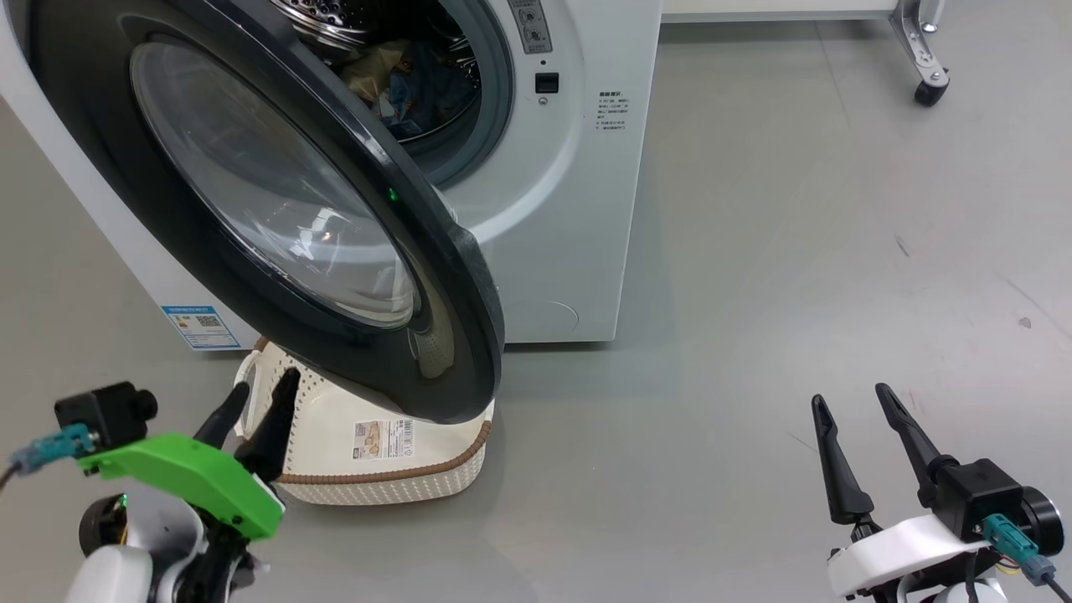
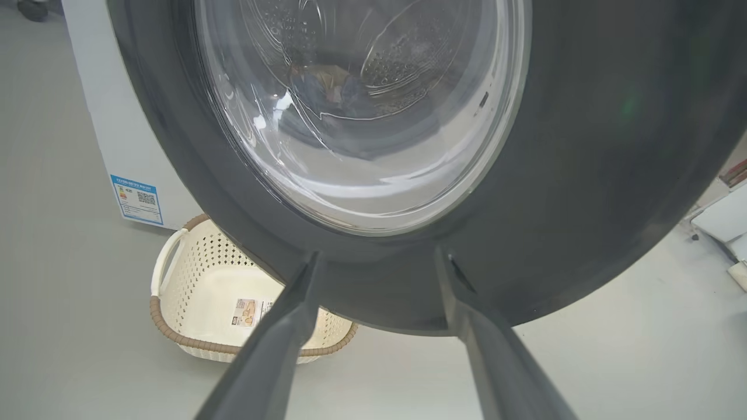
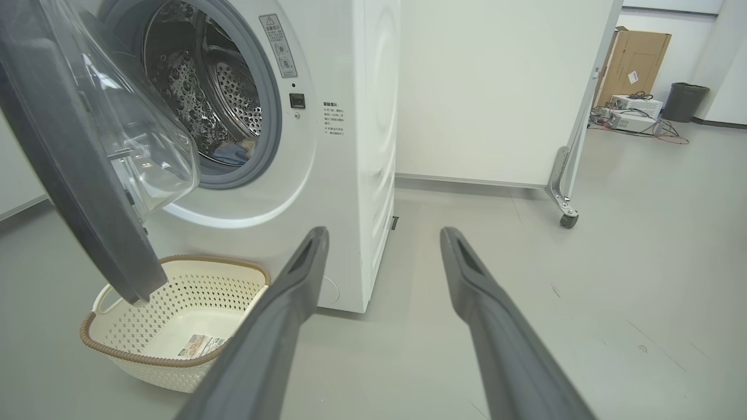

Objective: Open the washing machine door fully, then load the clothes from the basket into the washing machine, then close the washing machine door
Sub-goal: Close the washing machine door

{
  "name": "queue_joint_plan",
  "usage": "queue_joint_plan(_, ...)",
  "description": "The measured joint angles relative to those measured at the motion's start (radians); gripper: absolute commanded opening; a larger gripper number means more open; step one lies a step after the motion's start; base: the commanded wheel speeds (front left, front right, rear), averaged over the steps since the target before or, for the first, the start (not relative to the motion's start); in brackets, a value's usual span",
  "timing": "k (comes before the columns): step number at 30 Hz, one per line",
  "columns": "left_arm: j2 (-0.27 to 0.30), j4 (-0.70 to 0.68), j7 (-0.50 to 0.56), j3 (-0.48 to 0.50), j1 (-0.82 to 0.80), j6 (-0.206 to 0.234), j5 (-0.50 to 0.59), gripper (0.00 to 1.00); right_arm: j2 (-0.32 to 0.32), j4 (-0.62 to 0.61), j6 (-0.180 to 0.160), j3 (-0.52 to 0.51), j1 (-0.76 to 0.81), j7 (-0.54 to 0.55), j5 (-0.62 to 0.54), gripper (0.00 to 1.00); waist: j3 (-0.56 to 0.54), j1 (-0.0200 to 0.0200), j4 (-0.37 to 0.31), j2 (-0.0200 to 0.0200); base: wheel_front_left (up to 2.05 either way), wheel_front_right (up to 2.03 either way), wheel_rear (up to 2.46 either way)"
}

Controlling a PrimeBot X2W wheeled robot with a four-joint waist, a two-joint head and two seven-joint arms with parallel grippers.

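The washing machine [image 1: 578,209] stands white at the top left, its round door [image 1: 268,193] swung partway out over the basket [image 1: 394,477]. Blue and cream clothes [image 1: 419,88] lie inside the steel drum, also seen in the right wrist view as clothes [image 3: 233,153]. The basket [image 3: 175,373] holds nothing but a label on its floor. My left gripper [image 1: 266,381] is open beside the basket's left handle, and in the left wrist view the left gripper [image 2: 376,254] points at the door's black rim [image 2: 583,175], holding nothing. My right gripper [image 1: 850,395] is open over bare floor at the lower right.
A white partition on a metal frame with a caster [image 1: 930,88] stands behind the machine to the right. In the right wrist view a cardboard box [image 3: 633,64], electronics and a dark bin [image 3: 684,99] sit far back. Grey floor spreads right of the machine.
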Motion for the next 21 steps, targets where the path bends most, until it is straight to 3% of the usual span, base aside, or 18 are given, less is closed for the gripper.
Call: queue_joint_plan(21,0.048,0.145,-0.51,-0.146,0.174,0.0,0.392,1.0,-0.008,-0.002,0.0,-0.012,0.024,0.0,-0.005,1.0,-0.031,0.0,0.02,0.0,0.0,0.0,0.0)
